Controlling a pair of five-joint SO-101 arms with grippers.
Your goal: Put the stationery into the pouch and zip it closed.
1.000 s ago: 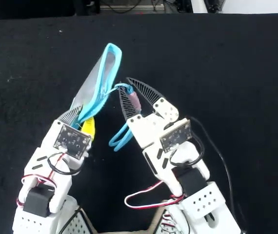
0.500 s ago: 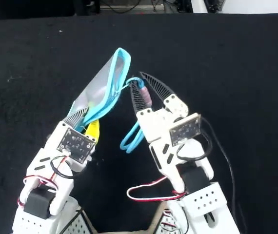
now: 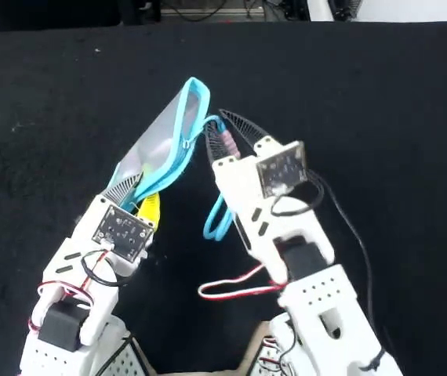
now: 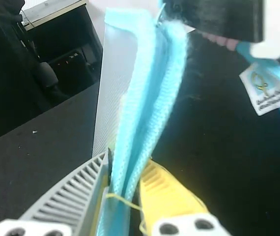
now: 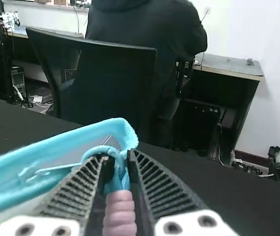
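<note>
Black table (image 3: 380,117) lying beneath a raised blue-edged pouch (image 3: 165,137).
Left gripper (image 3: 139,190) is clamping the pouch's lower end; right gripper (image 3: 220,135) is pinching its zip cord (image 3: 216,223) tight.

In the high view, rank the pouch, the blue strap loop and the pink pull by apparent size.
1. pouch
2. blue strap loop
3. pink pull, partly hidden, yet clearly smallest

The pouch (image 3: 161,141), grey mesh edged in light blue, is lifted off the black table (image 3: 365,94), its far end tilted highest. A pink zipper pull (image 3: 227,143) sits near that end, and a blue loop (image 3: 217,219) dangles beneath.
</note>
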